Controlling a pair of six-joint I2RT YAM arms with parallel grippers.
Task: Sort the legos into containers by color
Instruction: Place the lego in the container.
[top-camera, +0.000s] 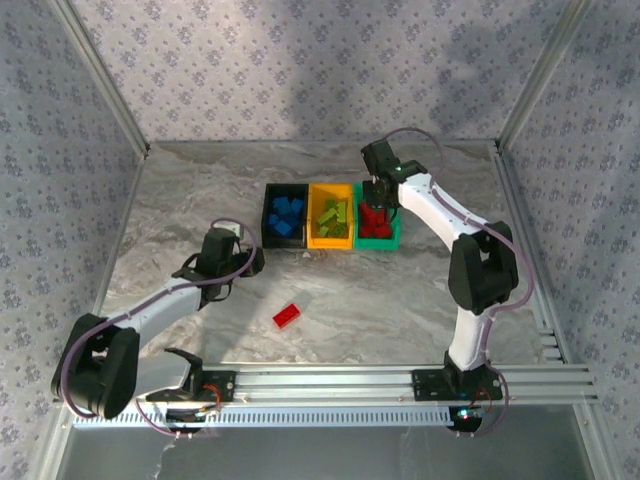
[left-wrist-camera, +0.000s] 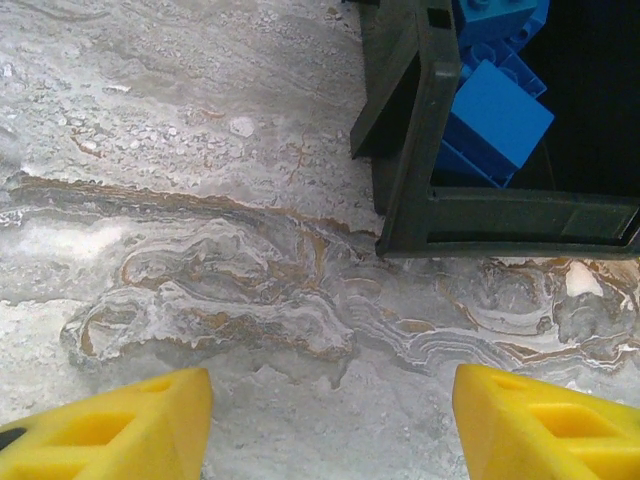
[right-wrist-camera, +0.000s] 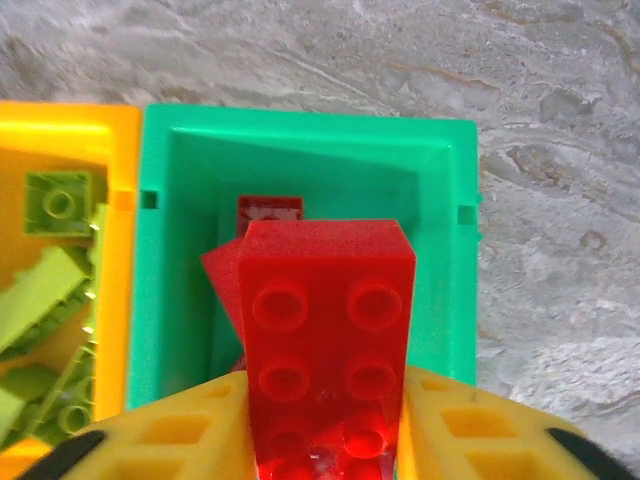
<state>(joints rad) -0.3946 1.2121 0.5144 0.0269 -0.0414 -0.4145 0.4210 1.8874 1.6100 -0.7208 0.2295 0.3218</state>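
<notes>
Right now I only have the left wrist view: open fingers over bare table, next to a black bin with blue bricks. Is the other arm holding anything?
Observer: Yes. The right gripper is shut on a held red brick, above the green bin.
Reviewer: Are any bricks lying outside the bins?
Observer: One. A loose red brick lies on the table in front of the bins, between the two arms.
Reviewer: What is in the middle bin?
Observer: The orange-yellow bin holds lime green bricks.
</notes>
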